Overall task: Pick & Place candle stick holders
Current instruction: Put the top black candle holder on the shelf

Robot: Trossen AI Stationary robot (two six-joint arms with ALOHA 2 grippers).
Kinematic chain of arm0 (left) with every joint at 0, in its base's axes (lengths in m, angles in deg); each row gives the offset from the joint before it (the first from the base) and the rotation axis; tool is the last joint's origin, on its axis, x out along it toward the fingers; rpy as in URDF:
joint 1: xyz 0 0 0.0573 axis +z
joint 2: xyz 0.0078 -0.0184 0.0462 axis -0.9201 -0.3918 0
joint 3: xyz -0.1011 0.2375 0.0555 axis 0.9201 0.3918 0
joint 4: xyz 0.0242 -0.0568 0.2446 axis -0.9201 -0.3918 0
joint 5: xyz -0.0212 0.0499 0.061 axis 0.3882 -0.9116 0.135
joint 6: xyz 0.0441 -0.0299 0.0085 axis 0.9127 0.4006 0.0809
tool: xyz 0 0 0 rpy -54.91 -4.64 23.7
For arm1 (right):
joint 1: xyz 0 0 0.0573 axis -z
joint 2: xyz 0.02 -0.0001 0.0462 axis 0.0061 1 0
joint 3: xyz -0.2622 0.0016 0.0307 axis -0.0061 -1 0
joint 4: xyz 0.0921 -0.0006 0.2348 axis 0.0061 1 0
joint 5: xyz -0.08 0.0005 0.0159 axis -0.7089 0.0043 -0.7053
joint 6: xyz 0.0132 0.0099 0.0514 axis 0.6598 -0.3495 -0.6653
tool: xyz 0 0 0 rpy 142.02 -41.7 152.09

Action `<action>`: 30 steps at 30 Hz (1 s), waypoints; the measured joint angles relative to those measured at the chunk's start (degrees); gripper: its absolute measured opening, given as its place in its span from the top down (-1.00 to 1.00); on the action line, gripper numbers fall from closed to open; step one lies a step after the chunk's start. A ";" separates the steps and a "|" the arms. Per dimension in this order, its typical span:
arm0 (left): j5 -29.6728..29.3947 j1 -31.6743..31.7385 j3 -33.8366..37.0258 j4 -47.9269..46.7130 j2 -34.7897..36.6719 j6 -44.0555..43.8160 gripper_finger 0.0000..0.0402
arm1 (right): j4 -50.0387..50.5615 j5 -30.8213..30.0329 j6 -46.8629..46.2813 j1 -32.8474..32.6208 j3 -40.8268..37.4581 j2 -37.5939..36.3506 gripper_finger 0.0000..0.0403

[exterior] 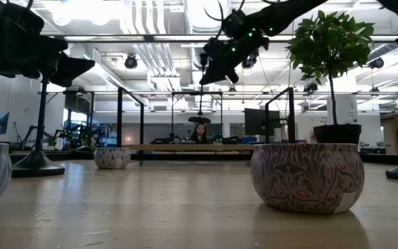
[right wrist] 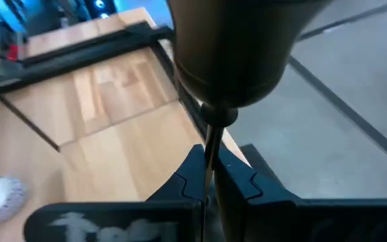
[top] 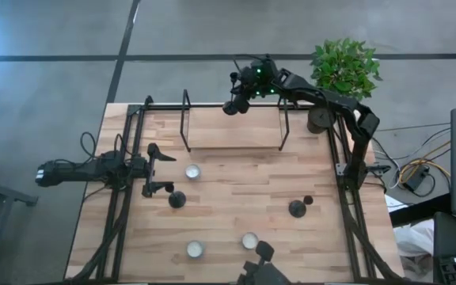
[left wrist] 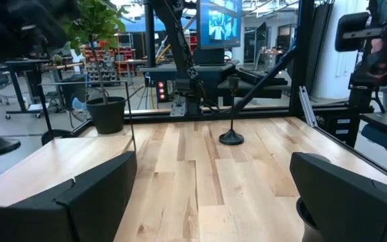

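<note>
My right gripper [top: 238,101] is high above the table's far edge, over a wire frame, and shut on one black candle stick holder [right wrist: 234,60]. Two more candle stick holders stand on their round bases on the wooden table: one [top: 177,199] close to my left gripper, the other [top: 297,208] toward the right side, also seen upright as a holder [left wrist: 232,134] in the left wrist view. My left gripper [top: 158,170] waits open at the table's left side, level, with nothing between its fingers. My right gripper pinches the holder's thin stem [right wrist: 210,151] between its two fingertips [right wrist: 192,176]. The fingers slant downward from the table's right far side. The holder's wide round end [right wrist: 234,60] sticks out beyond the fingertips, and the whole holder is lifted clear of the table.
Three small patterned bowls sit on the table: one [top: 192,172] by my left gripper, two [top: 195,249] [top: 249,240] near the front edge. A wire frame [top: 233,119] stands at the far edge. A potted plant [top: 343,67] stands at the far right corner.
</note>
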 joint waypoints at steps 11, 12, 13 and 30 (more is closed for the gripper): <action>0.01 -0.02 0.00 0.00 0.00 0.00 -0.99 | -0.85 -4.97 -0.05 -0.72 0.02 4.03 0.95; 0.00 -0.02 0.00 0.00 0.00 0.00 -0.99 | -0.84 -6.17 0.70 -0.90 0.02 4.15 0.95; 0.00 -0.02 0.00 0.00 0.00 0.00 -0.99 | -0.83 -6.80 1.44 -1.04 0.02 4.25 0.95; 0.01 -0.07 0.00 0.00 0.00 0.00 -0.99 | 0.63 -8.13 -0.37 -1.21 -1.38 2.56 0.95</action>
